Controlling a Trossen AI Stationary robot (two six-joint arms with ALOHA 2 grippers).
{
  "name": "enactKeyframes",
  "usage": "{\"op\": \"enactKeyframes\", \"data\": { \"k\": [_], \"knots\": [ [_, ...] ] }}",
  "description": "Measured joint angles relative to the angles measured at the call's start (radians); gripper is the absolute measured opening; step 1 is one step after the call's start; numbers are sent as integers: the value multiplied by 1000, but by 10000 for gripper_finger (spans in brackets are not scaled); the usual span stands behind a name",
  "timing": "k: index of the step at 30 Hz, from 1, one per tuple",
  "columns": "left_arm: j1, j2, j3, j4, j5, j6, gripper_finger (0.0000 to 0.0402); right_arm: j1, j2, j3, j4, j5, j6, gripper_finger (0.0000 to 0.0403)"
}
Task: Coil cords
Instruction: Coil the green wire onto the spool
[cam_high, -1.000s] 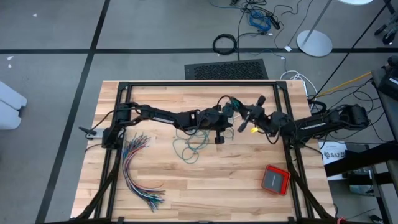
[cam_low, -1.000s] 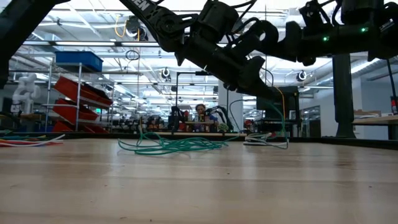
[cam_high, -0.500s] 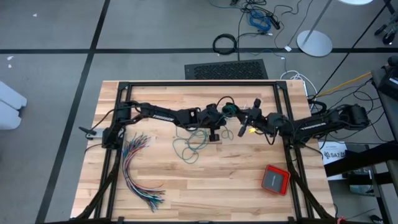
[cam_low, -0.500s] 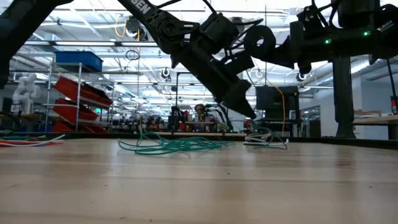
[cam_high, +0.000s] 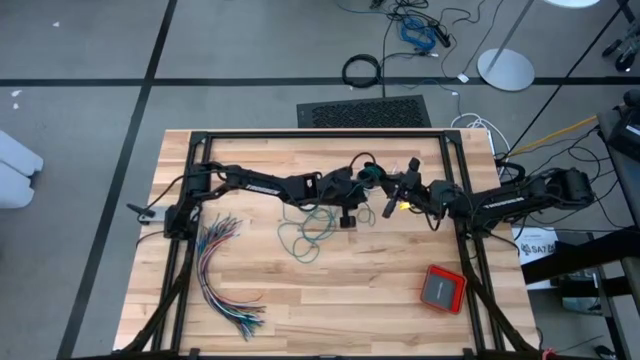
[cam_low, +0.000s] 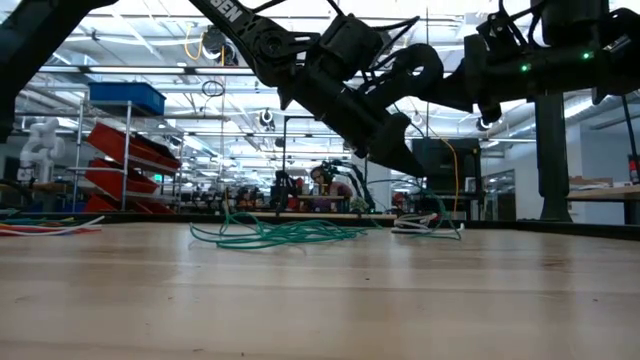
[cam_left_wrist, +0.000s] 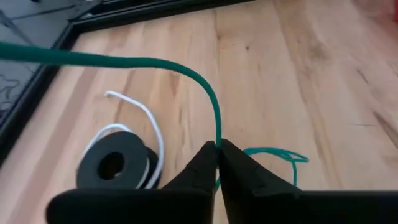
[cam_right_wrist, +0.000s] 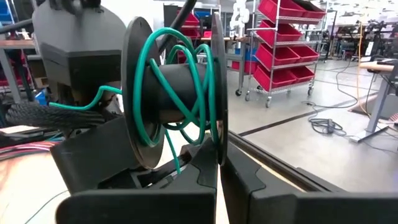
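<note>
Pinching teal-green cord (cam_left_wrist: 186, 68) | left pincer (cam_left_wrist: 217, 148) | tips closed on it

Matt wooden table (cam_high: 300, 290), matt black plastic spool (cam_right_wrist: 180, 93), smooth teal cord (cam_left_wrist: 186, 68)

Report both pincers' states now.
Left pincer: shut on the teal-green cord.
Right pincer: shut on the black spool.

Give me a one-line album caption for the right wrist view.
The right hand grips a black spool partly wound with teal-green cord.
</note>
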Motion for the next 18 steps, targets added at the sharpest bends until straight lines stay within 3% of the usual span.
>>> {"op": "enactKeyframes", "data": {
  "k": [9, 18],
  "knots": [
    [-10, 0, 0, -14, 13, -3, 114, 2, -5, 0, -7, 29, -25, 0],
    [12, 0, 0, -47, 91, -28, 123, 55, -63, 0, -10, 165, -127, 0]
  ]
}}
